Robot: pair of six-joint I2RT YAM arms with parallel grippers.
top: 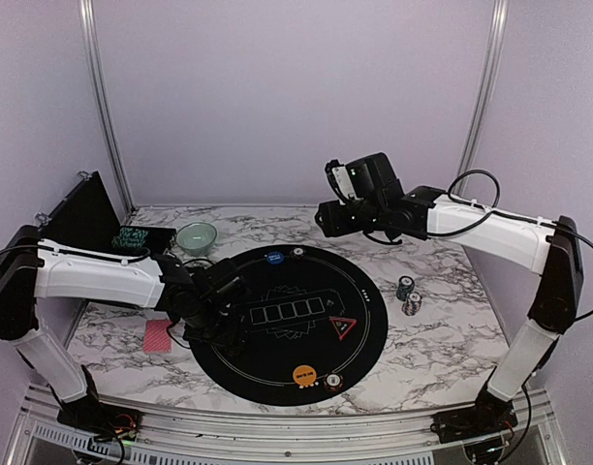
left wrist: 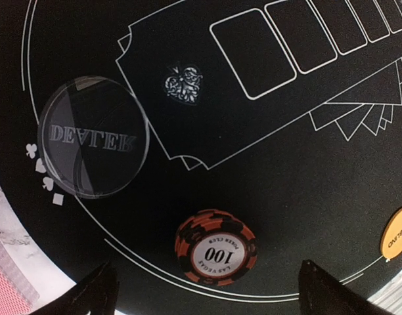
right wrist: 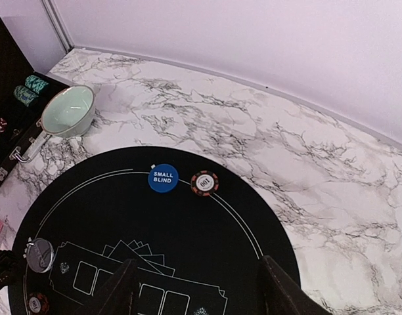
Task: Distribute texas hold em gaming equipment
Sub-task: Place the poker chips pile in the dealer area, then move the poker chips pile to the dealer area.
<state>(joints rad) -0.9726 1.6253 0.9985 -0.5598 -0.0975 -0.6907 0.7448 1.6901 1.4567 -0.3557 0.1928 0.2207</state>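
My left gripper (top: 222, 327) is open low over the left side of the black mat (top: 374, 329). In the left wrist view (left wrist: 211, 298) an orange and black 100 chip (left wrist: 216, 246) lies flat on the mat just ahead of the open fingertips, untouched. A clear dealer button (left wrist: 94, 136) lies to its left, and an orange big blind button (left wrist: 398, 233) at the right edge. My right gripper (top: 327, 219) is open and empty, high above the mat's far edge (right wrist: 201, 295). Below it lie a blue small blind button (right wrist: 163, 178) and another chip (right wrist: 204, 183).
Pink-backed cards (top: 159, 335) lie on the marble left of the mat. A red triangle marker (top: 342, 326), an orange button (top: 303, 373) and a chip (top: 332, 381) lie on the mat. Two chip stacks (top: 407, 294) stand right of it. A teal bowl (top: 197, 235) and an open black case (top: 88, 215) are at the back left.
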